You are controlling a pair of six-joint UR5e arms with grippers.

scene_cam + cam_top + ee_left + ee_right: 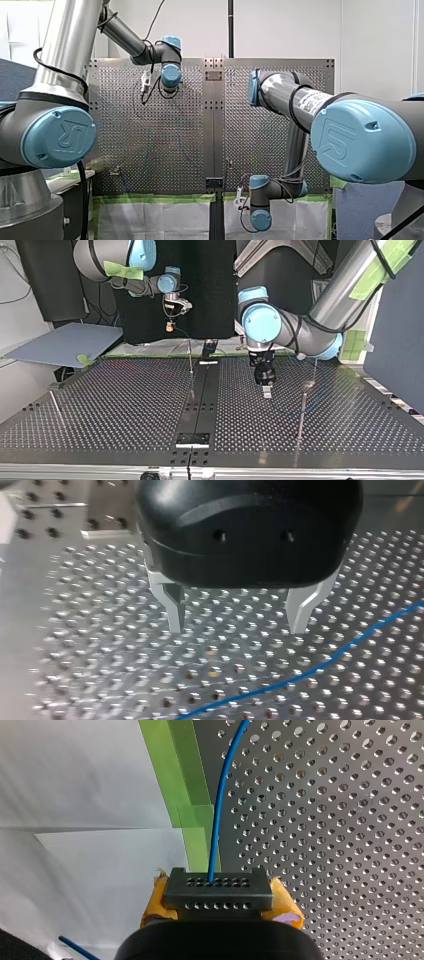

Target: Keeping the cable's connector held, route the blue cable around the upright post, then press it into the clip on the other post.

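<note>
Left gripper (236,629): spread, above table (100,670).
Right gripper (220,912): pinching connector (219,889), upper left of top view.
Cable (216,820): exits connector.

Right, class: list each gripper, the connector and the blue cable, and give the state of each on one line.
Left gripper: open, empty, above the table.
Right gripper: shut on the connector.
Connector: held, cable entering it.
Blue cable: lying loose on the table, ungripped by the left gripper.
</note>
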